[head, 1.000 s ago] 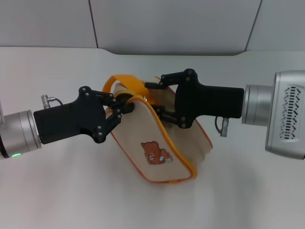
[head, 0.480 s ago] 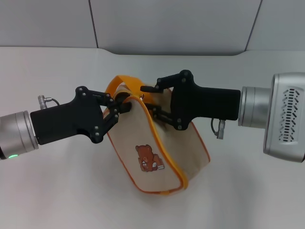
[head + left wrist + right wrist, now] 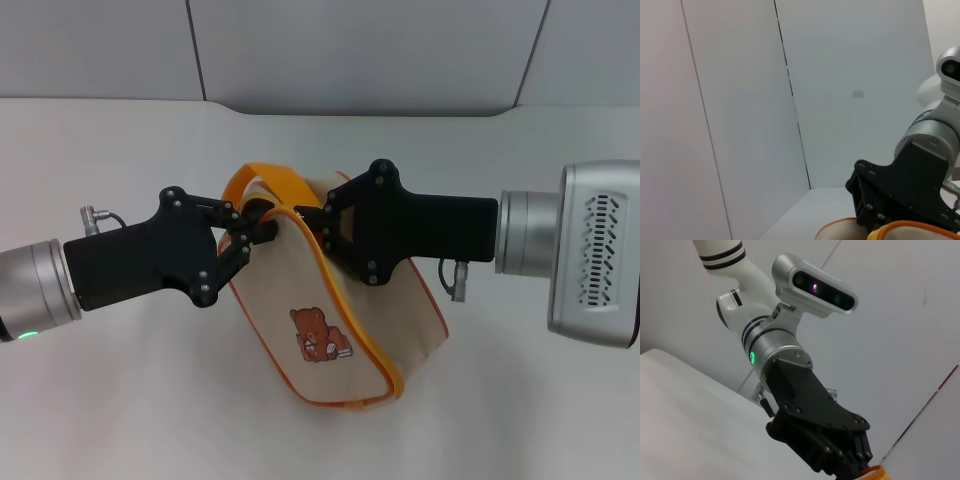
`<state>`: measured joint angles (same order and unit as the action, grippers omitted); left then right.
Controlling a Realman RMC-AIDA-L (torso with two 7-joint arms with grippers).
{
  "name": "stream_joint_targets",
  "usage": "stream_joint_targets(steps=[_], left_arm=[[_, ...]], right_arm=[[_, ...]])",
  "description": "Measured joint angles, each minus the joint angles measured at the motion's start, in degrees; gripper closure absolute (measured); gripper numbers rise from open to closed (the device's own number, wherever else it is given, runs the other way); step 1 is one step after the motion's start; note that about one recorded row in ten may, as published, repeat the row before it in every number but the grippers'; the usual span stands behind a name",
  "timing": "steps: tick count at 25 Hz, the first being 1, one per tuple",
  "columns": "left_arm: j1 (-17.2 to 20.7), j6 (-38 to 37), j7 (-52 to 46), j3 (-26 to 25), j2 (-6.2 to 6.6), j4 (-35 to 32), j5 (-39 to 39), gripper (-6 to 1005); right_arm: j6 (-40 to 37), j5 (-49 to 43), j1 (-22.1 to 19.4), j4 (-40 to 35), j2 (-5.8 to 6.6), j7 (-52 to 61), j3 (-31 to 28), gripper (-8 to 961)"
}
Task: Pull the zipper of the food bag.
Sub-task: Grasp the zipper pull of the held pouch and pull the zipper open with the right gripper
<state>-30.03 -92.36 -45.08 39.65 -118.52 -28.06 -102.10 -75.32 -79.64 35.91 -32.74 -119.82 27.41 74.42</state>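
The food bag [image 3: 330, 320], cream canvas with orange piping and a brown bear print, hangs tilted between my two grippers above the table. Its orange strap [image 3: 262, 178] loops up behind. My left gripper [image 3: 254, 228] is shut on the bag's top left end. My right gripper [image 3: 312, 217] comes from the right, its fingers pinched together on the bag's top edge where the zipper runs. The zipper track and pull tab are hidden by the fingers. The left wrist view shows the right gripper's black body [image 3: 895, 195]. The right wrist view shows the left gripper [image 3: 820, 435].
The white table [image 3: 120, 400] lies under the bag. A grey panelled wall [image 3: 350, 50] stands behind it. Both black gripper bodies and silver wrists flank the bag closely on either side.
The right gripper's fingers, spread apart a second ago, have closed on the bag's top edge. Both grippers and the bag have shifted slightly left, and the bag hangs a little lower.
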Motion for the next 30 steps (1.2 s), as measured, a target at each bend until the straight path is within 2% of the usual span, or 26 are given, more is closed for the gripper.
stream_joint_targets(steps=[3,8,9,10,12,15,16,20,25,30], left_arm=[[0.1,0.1,0.0,-0.5,0.0,0.0,0.0,951],[0.3,1.2,0.0,-2.3,0.01,0.3,0.0,950],[0.4,2.0,-0.2,-3.2,0.01,0.4,0.0,950],[0.4,2.0,-0.2,-3.2,0.01,0.4,0.0,950],[0.5,3.0,-0.6,-3.6,0.02,0.5,0.0,950],[0.5,5.0,-0.8,-3.6,0.01,0.6,0.0,950],[0.5,5.7,-0.8,-3.6,-0.01,1.2,0.0,950],[0.5,5.9,-0.9,-3.6,0.04,1.9,0.0,950],[0.7,5.5,-0.9,-3.5,0.0,2.0,0.0,951],[0.6,4.7,-0.6,-3.1,-0.03,2.1,0.0,951]], right_arm=[[0.0,-0.1,-0.1,0.0,0.13,0.2,0.1,956],[-2.0,-1.7,-1.0,-0.9,0.55,2.6,0.0,954],[-4.8,-5.7,-2.9,-3.3,0.72,6.1,-0.6,953],[-4.8,-5.7,-2.9,-3.3,0.72,6.1,-0.6,953],[-7.5,-9.6,-5.5,-6.6,0.8,9.8,-1.4,954],[-10.4,-14.6,-11.0,-13.2,0.54,14.6,-2.7,947],[-11.2,-15.6,-14.0,-15.9,0.43,16.0,-3.3,940],[-12.9,-14.3,-16.4,-16.7,0.25,16.5,-5.7,911],[-13.4,-6.3,-16.5,-12.5,0.47,16.3,-7.4,875],[-11.0,-5.4,-13.0,-10.2,0.54,17.4,-7.6,839]])
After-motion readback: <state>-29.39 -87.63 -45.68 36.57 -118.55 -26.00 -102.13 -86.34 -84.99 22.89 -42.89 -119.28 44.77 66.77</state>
